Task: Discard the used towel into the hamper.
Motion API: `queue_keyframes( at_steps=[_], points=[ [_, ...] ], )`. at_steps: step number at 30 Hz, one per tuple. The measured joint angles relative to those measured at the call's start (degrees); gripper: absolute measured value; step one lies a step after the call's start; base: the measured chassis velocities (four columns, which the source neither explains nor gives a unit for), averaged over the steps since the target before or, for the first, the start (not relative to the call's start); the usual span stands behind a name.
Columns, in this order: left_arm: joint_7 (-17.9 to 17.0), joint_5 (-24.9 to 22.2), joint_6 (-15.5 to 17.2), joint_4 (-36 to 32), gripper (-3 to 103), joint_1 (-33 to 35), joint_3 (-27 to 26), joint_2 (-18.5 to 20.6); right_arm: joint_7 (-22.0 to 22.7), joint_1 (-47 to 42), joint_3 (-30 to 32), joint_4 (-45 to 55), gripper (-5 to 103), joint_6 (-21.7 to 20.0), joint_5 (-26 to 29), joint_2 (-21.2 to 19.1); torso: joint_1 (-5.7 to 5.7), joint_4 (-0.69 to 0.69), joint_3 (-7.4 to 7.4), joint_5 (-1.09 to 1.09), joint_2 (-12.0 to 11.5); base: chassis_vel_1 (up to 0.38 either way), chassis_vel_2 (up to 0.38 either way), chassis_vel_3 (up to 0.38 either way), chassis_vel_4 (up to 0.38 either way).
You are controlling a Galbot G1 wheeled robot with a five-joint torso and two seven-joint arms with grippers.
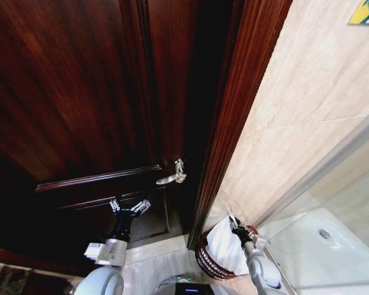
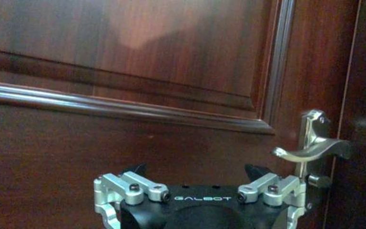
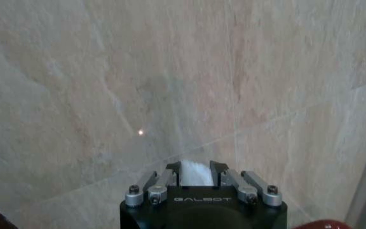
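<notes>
Two grippers: lower frame.
Right gripper: fingers closed on towel, over hamper.
Left gripper: spread wide, holding nothing, by door.

The right gripper pinches the white towel above the hamper beside the door.

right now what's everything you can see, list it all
door: 1, dark red-brown wood, ahead on the left
handle: 1, silver lever, at the door's right edge
wall: 1, beige marble tile, right of the door frame
hamper: 1, reddish-brown ribbed basket, on the floor at the wall's foot
towel: 1, white, hanging over the hamper from the right gripper
left gripper: jaws open, before the door, below the handle
right gripper: jaws shut on the towel, above the hamper
</notes>
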Motion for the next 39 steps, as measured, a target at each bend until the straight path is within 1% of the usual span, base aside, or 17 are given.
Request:
queue_keyframes(
  at_steps=[2,4,10,11,12,13,14,16,17,18,20,21,22,24,27,31,39],
  points=[
    [0.0,0.0,0.0,0.0,100,0.0,0.0,0.01,-1.2,0.02,0.35,-0.13,32,0.95,-0.76,-0.03,0.31,-0.01,0.35,-0.02,0.68,0.0,0.0,0.0,0.0],
    [0.0,0.0,0.0,0.0,100,0.01,0.0,0.02,-1.43,0.01,0.5,-0.1,32,0.98,-0.99,-0.04,0.57,0.0,0.65,0.0,1.21,0.0,0.0,0.0,0.0],
    [0.0,0.0,0.0,0.0,100,0.0,0.0,0.01,-1.49,-0.1,0.5,-0.1,32,0.98,-0.97,-0.09,0.79,0.02,0.88,0.0,1.6,0.0,0.0,0.0,0.0],
    [0.01,0.0,0.0,0.0,100,-0.01,0.01,0.02,-1.7,-0.09,0.44,-0.08,32,1.09,-0.87,-0.09,0.82,0.02,0.9,-0.03,1.67,0.0,0.0,0.0,0.0],
    [0.0,0.0,0.0,-0.01,100,0.0,0.0,0.01,-1.75,-0.07,0.36,-0.08,32,2.02,-0.85,-0.1,0.81,0.02,0.9,-0.03,1.7,0.112,-0.067,-0.029,0.034],
    [0.0,0.0,0.0,-0.01,100,0.0,0.0,0.01,-1.75,-0.07,0.36,-0.08,32,2.02,-0.85,-0.1,0.81,0.02,0.9,-0.03,1.7,0.112,-0.067,-0.029,0.034],
    [0.0,0.0,0.0,-0.01,100,-0.01,0.01,0.02,-1.81,0.08,0.27,-0.02,32,2.61,-0.81,-0.09,0.82,0.03,0.9,-0.02,1.74,0.112,-0.067,-0.092,0.098],
    [0.01,0.0,0.0,0.0,100,-0.01,0.01,0.02,-1.94,0.4,0.1,0.57,32,3.31,-0.73,-0.05,0.84,0.11,0.91,0.0,1.76,0.171,-0.121,-0.104,0.14],
    [0.01,0.0,0.0,0.0,100,-0.01,0.01,0.02,-1.94,0.4,0.1,0.57,32,3.31,-0.73,-0.05,0.84,0.11,0.91,0.0,1.76,0.187,-0.139,-0.116,0.14],
    [0.01,0.0,0.0,0.0,100,0.0,0.01,0.01,-1.89,0.69,-0.14,0.45,32,4.54,-0.73,-0.01,0.84,0.16,0.91,0.0,1.78,0.187,-0.106,-0.151,0.184],
    [0.01,0.0,0.0,0.0,100,0.0,0.01,0.02,-1.88,0.72,-0.15,0.42,32,4.61,-0.73,-0.01,0.84,0.16,0.91,0.01,1.79,0.187,-0.106,-0.151,0.184],
    [0.0,0.0,0.0,0.0,100,0.01,-0.01,0.01,-1.59,0.87,-0.14,-0.17,32,5.43,-0.99,0.0,0.83,0.08,0.93,0.0,1.79,0.136,-0.093,-0.126,0.184],
    [0.0,0.0,0.0,0.0,100,0.01,-0.01,0.02,-1.52,0.9,-0.15,-0.22,32,5.46,-1.06,0.0,0.81,0.07,0.93,0.02,1.81,0.136,-0.093,-0.121,0.117],
    [0.0,0.0,0.0,0.0,100,0.01,0.0,0.02,-1.32,0.93,-0.12,-0.29,32,5.47,-1.22,-0.01,0.8,0.04,0.92,-0.02,1.85,0.076,-0.078,-0.105,0.077],
    [0.0,0.0,0.0,0.0,100,0.0,0.01,0.01,-1.03,1.0,-0.22,-0.32,32,5.37,-1.82,0.11,0.82,0.02,0.95,-0.01,1.84,0.007,-0.026,-0.03,0.005],
    [0.0,0.0,0.0,0.0,100,-0.01,0.0,0.01,-1.0,1.01,-1.03,-0.89,32,5.23,-3.93,1.09,0.91,0.02,0.98,-0.01,1.81,-0.005,0.01,0.013,-0.011],
    [0.0,0.0,0.0,0.0,100,-0.01,0.01,0.01,-1.28,0.27,-1.52,-1.01,32,4.7,-5.02,2.02,0.88,-0.01,0.97,-0.03,1.81,-0.005,0.007,0.013,-0.011]
  ],
)
